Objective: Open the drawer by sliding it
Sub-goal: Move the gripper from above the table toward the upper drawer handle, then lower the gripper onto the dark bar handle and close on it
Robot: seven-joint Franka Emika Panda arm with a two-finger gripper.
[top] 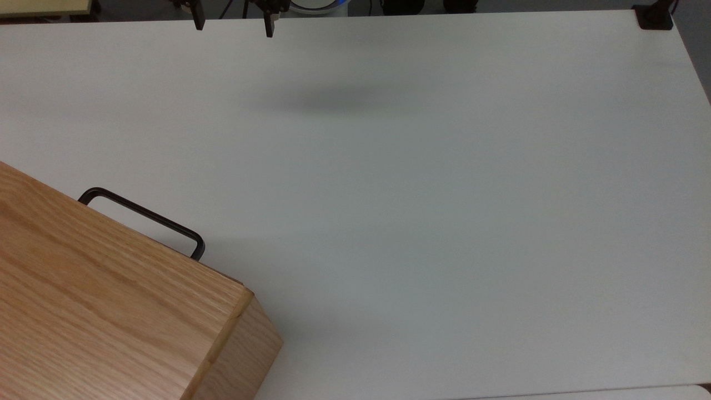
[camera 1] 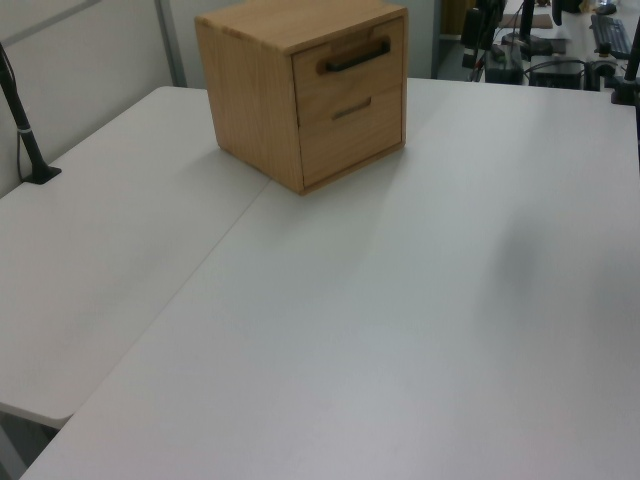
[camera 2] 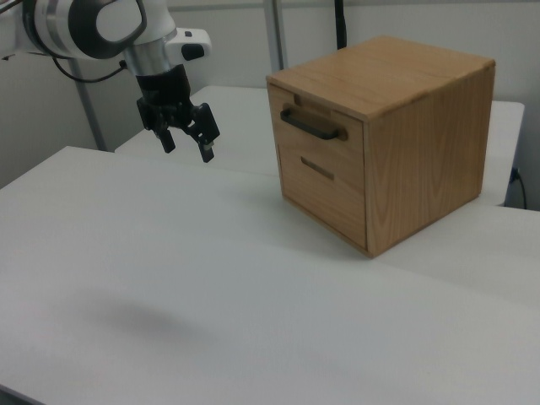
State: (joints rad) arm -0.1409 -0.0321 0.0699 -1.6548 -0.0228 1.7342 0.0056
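- White surface [camera 2: 169,253] broad and bare, oak cabinet [camera 2: 422,93] at the right view's right
- Drawer [camera 2: 316,139] shut, flush in the cabinet's upper front
- Gripper [camera 2: 187,143] aloft, well apart, fingers spread: approach step
- Next, reach the black handle [camera 2: 312,125], I'd say

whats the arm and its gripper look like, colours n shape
In the right view the arm is glossy white with rounded joint housings and a dark grey band, and a thin dark cable trails off beside it. It narrows to a black wrist section carrying the gripper, which is all black with two short, blocky fingers.
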